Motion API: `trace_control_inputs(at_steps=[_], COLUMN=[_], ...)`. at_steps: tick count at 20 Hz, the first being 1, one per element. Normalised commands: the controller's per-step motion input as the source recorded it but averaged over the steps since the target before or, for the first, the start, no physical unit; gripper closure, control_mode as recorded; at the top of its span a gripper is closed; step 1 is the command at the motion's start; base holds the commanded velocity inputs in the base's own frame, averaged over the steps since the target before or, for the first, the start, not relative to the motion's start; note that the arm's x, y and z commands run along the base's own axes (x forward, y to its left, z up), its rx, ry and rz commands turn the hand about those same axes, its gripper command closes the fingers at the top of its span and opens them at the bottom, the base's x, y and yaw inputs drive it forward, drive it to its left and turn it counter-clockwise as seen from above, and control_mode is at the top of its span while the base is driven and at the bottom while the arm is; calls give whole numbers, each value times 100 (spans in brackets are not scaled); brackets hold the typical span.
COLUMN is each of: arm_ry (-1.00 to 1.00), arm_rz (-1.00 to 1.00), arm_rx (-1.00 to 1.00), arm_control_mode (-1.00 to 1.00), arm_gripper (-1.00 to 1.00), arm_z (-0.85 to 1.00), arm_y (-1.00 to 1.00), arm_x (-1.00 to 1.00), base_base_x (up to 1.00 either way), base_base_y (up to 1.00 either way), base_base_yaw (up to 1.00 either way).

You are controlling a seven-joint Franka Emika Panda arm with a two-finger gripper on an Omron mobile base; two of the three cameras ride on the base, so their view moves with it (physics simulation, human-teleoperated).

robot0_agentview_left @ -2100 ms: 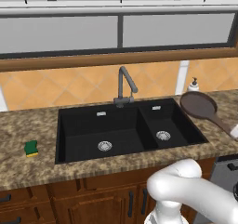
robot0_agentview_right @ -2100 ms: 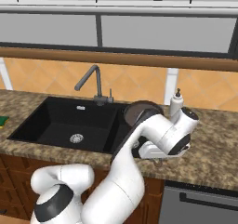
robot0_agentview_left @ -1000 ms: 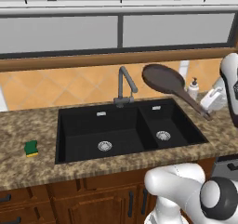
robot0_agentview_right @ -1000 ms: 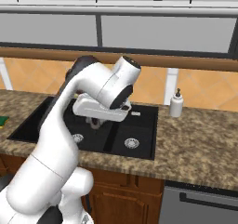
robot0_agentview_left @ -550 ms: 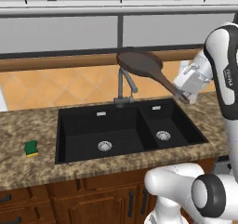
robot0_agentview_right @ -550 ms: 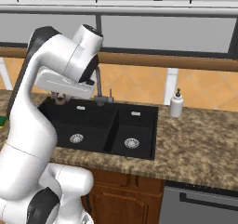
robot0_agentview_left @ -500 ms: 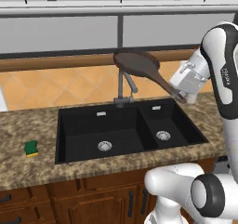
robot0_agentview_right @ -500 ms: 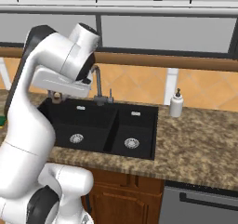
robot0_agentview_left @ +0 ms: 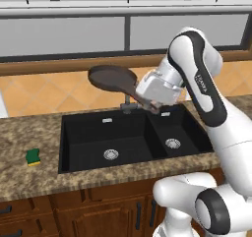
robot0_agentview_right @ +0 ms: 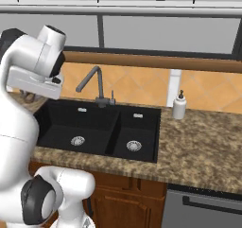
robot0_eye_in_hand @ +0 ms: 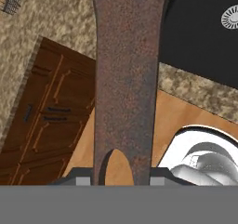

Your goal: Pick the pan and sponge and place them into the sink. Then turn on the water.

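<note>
Far to the left of my jaws [robot0_agentview_left: 153, 104] the sponge [robot0_agentview_left: 33, 157] lies on the table [robot0_agentview_left: 29, 133], well apart from the sink [robot0_agentview_left: 133, 137]. My jaws are closed tight on the long handle of the pan [robot0_agentview_left: 113, 78], whose round bowl hangs in the air up and left of them, above the large basin. The smaller basin lies below and to the right.

Glossy white rounded arm [robot0_agentview_left: 206, 78] links with dark joint rings (small grey lettering along one link)
</note>
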Motion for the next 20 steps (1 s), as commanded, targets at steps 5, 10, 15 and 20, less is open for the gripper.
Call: trace_control_inputs(at_steps=[5,10,15,20], arm_ry=[0,-1,0,0], arm_rz=[0,5,21,27], arm_rx=[-12,-17,-13,-2], arm_control_mode=[-100,-100,-100,-100], arm_gripper=[100,100,100,100], arm_z=[-61,-50,-36,-31], arm_y=[78,17,-21,-35], arm_x=[31,41,30,28], base_base_x=[0,0,0,0], base_base_y=[0,0,0,0], base_base_yaw=[0,0,0,0])
